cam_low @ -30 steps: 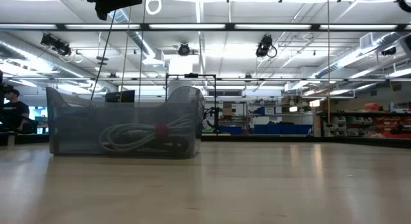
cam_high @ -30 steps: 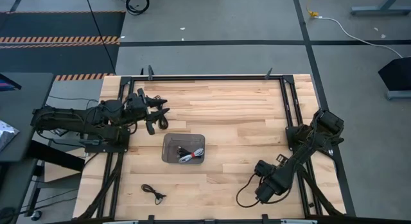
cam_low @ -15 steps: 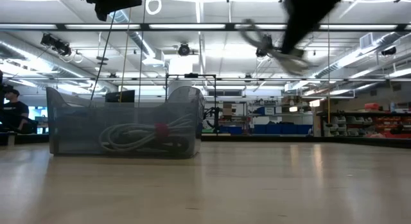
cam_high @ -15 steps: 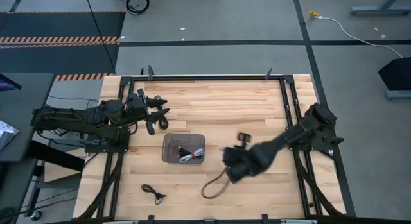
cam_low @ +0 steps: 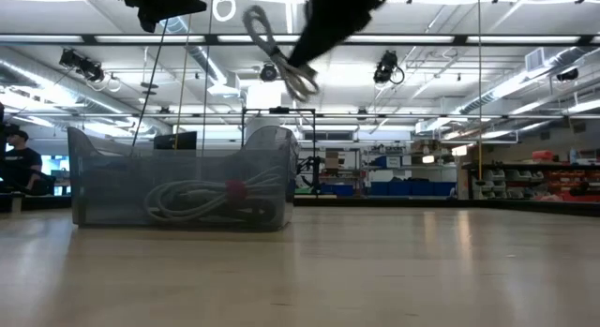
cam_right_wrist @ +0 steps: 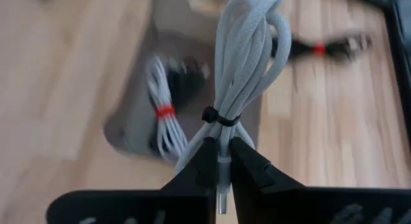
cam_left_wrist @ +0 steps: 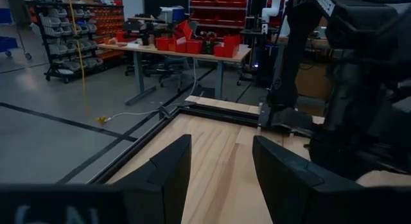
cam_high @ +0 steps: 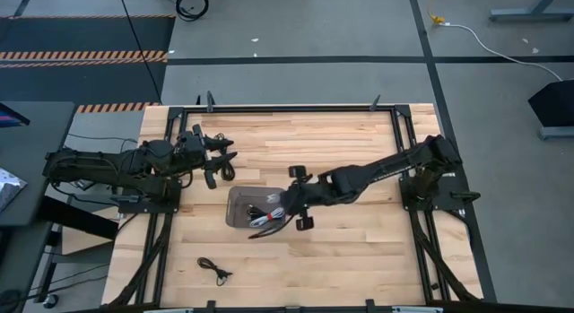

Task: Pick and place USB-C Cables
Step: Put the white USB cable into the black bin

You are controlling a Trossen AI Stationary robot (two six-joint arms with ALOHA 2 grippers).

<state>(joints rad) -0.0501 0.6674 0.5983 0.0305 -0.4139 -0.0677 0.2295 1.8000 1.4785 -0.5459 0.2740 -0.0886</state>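
The grey tray (cam_high: 240,208) sits mid-table and holds a white cable with a red tie (cam_right_wrist: 164,112) on dark cables (cam_low: 230,213). My right gripper (cam_right_wrist: 218,161) reaches from the table's right over the tray's right end (cam_high: 283,211), shut on a pale grey cable bundle (cam_right_wrist: 247,54). In the low view that bundle (cam_low: 281,57) is high above the tray (cam_low: 178,182). One black cable (cam_high: 213,270) lies on the wood near the table's near left edge. My left gripper (cam_high: 221,162) waits open beyond the tray's far left corner. My right gripper pinches the grey bundle between its two fingers (cam_right_wrist: 204,158) at one end, just behind the black tie (cam_right_wrist: 218,117). A plug (cam_right_wrist: 222,197) shows between the fingers. The looped strands run out ahead of the fingers, along them. The bundle is lifted clear above the tray.
A black metal frame (cam_high: 296,108) edges the table. Bare wood (cam_high: 359,259) lies right of and nearer than the tray. Beyond the tray in the right wrist view, a dark cable with a red mark (cam_right_wrist: 321,49) lies on the wood. A person (cam_low: 14,163) stands far off in the room.
My right arm has swung fast from the table's near right corner toward the left and far side, carrying the grey bundle clear of the table. It now stretches out over the tray's right end. The left arm, the tray and the black cable have stayed where they were.
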